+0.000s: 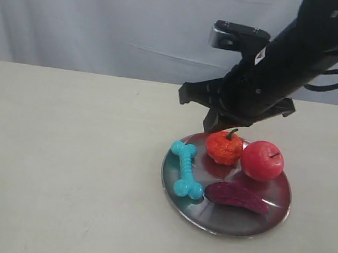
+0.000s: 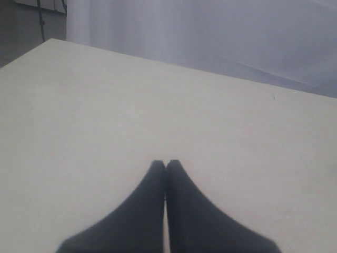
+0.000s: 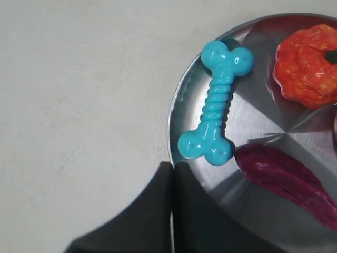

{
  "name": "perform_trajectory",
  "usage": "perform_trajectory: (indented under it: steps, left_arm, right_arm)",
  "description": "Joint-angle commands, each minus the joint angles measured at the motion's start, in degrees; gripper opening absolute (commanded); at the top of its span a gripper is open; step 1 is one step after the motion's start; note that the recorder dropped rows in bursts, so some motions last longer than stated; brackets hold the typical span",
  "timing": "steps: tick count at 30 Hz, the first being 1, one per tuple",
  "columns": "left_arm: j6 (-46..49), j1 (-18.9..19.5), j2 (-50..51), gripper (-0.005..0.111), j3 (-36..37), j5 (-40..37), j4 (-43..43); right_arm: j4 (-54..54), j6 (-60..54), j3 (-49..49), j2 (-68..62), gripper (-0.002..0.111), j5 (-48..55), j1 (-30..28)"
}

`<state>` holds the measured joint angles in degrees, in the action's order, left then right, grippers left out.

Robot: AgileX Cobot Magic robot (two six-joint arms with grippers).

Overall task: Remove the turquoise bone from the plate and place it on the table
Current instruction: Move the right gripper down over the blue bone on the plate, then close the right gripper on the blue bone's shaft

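The turquoise bone lies on the left part of the silver plate, one knobby end near the rim. In the right wrist view the bone lies flat and untouched on the plate. My right gripper is shut and empty, hovering above the plate's edge a short way from the bone's nearer end. In the exterior view the right arm reaches in over the far side of the plate. My left gripper is shut and empty over bare table, away from the plate.
An orange pumpkin toy, a red apple and a dark purple vegetable share the plate beside the bone. Cream tabletop spreads to the left of the plate. A pale curtain hangs behind the table.
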<state>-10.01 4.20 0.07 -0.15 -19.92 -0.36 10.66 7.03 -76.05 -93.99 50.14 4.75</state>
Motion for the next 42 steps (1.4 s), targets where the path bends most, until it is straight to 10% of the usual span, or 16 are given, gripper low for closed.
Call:
perform_trajectory:
  steps: [1, 27, 35, 42]
  left_arm:
    - [-0.11, 0.26, -0.07, 0.0, 0.15, 0.31, 0.36]
    - [-0.11, 0.26, -0.07, 0.0, 0.15, 0.31, 0.36]
    - [-0.11, 0.26, -0.07, 0.0, 0.15, 0.31, 0.36]
    - [-0.11, 0.26, -0.07, 0.0, 0.15, 0.31, 0.36]
  right_arm:
    - [0.15, -0.67, -1.13, -4.21, -0.001, -2.97, 0.3]
    - [-4.87, -0.88, -1.16, -16.38, 0.001, -10.17, 3.39]
    - [-5.18, -0.88, -1.16, -16.38, 0.049, -9.81, 3.39]
    - [-7.85, -0.88, -1.16, -16.75, 0.051, -11.82, 3.39]
